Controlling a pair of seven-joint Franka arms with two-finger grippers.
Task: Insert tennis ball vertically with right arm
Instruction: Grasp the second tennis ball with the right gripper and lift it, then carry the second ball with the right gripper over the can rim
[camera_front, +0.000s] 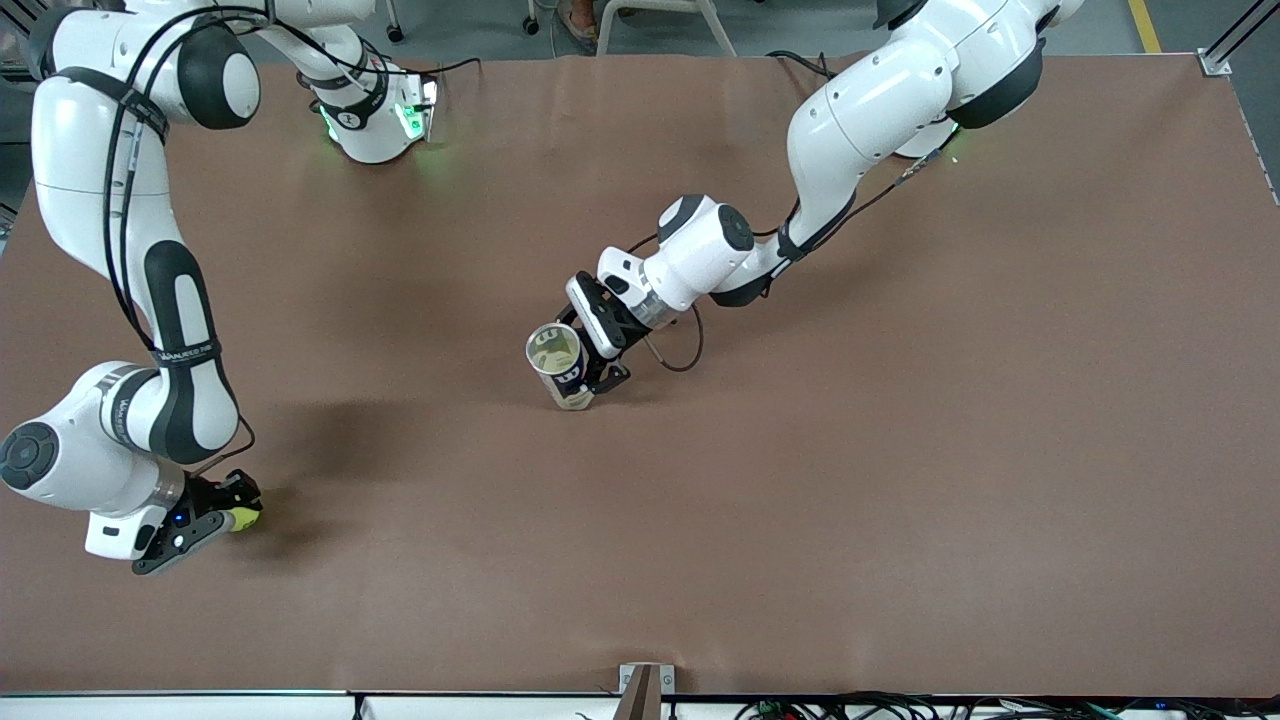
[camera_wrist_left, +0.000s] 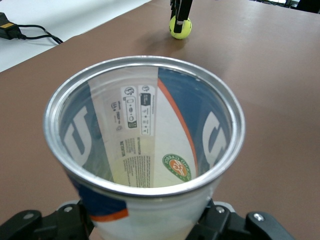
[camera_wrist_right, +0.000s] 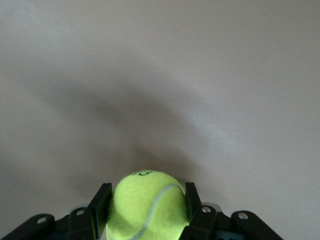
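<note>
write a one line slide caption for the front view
Right gripper shut on tennis ball low at the right arm's end of the table; left gripper holds an open can mid-table.

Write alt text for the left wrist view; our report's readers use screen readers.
The left gripper holds an open, empty tennis ball can, seen straight into its metal-rimmed mouth. Past the can, on the brown table, the right gripper grips a yellow tennis ball.

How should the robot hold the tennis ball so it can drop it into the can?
Around its middle, one finger on each side, as the right gripper does now with the tennis ball. It is round, so the widest part grips best and leaves its underside free. The left gripper holds the can open end up.
</note>
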